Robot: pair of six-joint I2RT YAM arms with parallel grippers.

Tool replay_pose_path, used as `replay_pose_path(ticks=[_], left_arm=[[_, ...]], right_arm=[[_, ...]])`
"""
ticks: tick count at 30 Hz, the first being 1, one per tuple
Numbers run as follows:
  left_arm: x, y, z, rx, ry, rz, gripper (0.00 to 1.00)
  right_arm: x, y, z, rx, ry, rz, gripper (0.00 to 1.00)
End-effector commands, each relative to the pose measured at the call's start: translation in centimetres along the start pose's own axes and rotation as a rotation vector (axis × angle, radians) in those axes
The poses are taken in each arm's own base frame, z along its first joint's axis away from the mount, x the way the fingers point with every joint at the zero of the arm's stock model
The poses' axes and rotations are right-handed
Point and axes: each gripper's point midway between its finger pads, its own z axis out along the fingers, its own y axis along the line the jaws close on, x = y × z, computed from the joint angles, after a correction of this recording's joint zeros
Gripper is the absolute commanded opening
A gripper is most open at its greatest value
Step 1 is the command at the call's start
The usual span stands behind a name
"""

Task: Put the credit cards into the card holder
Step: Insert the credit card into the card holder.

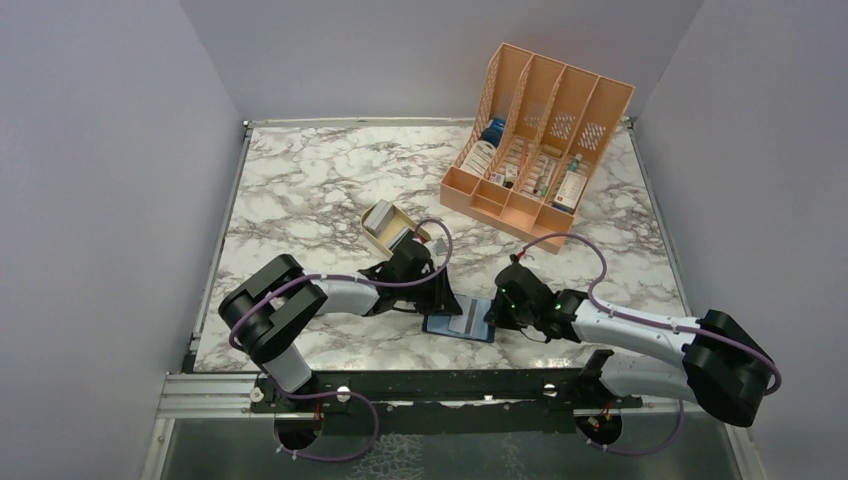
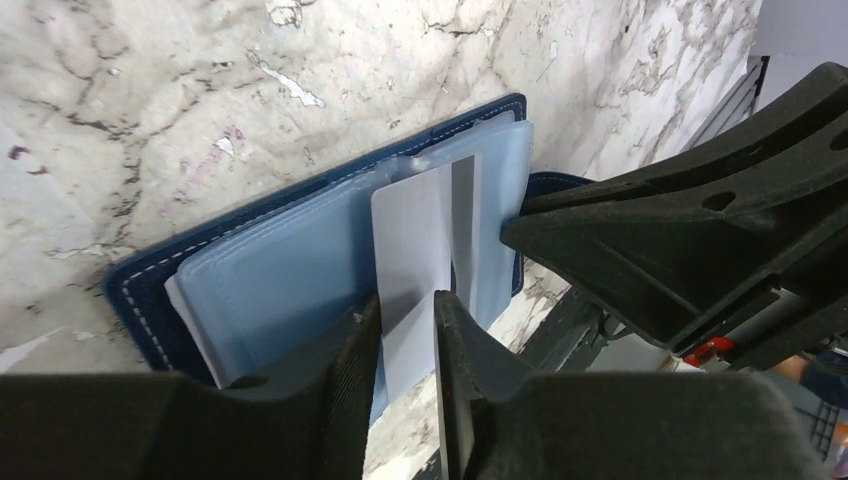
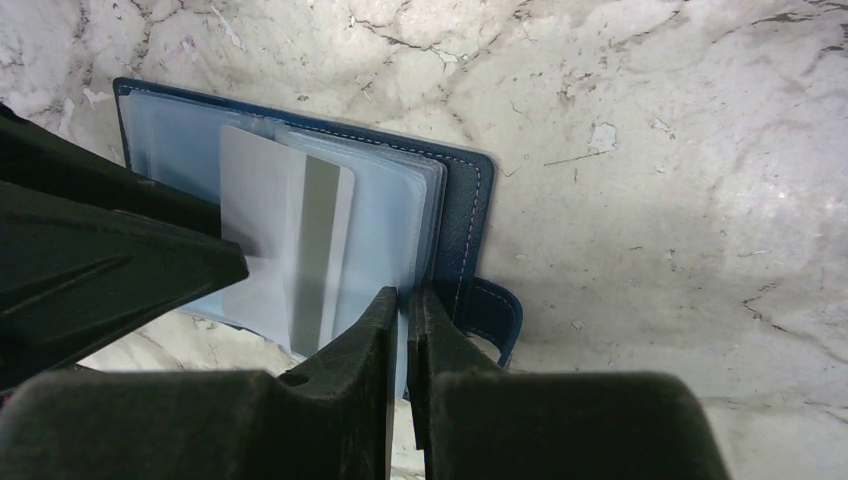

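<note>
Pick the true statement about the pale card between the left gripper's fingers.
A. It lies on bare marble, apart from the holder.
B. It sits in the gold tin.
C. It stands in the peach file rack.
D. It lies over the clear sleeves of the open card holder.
D: the left wrist view shows the left gripper closing on the card, whose far end lies over the clear sleeves of the open card holder.

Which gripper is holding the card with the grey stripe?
Neither yet: the left gripper is still closing on the card over the open card holder; the right gripper clamps sleeve pages instead.
</note>
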Motion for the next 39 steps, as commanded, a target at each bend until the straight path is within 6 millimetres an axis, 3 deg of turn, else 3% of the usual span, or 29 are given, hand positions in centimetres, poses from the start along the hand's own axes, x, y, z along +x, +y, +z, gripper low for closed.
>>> replay_pose_path(ticks=[1, 12, 19, 29, 32, 36, 39], left_arm=[[0.2, -0.8, 0.8, 0.007, 0.02, -0.005, 0.27], [0.6, -3.2, 1.7, 0.05, 0.033, 0.005, 0.25], [-0.2, -2.1, 1.1, -0.045, 0.004, 0.049, 0.41], [-0.9, -2.0, 0.5, -0.08, -0.025, 0.082, 0.43], [-1.0, -1.3, 0.4, -0.117, -0.03, 0.103, 0.39], [-1.7, -0.4, -0.3, -0.184, -0.056, 0.152, 0.18], [-2.3, -0.1, -0.8, -0.222, -0.072, 0.185, 0.08]], right_arm=[[1.0, 0.2, 0.3, -0.039, 0.028, 0.003, 0.08], [0.8, 0.9, 0.4, -0.075, 0.019, 0.022, 0.08], [0.3, 0.0, -0.6, -0.026, 0.001, 0.011, 0.09], [-0.3, -0.5, -2.2, -0.002, -0.02, 0.031, 0.08], [-0.3, -1.2, -2.3, 0.037, -0.019, 0.024, 0.07], [0.0, -1.8, -2.0, 0.066, -0.013, 0.025, 0.06], [0.3, -1.7, -1.6, 0.057, -0.003, 0.024, 0.06]])
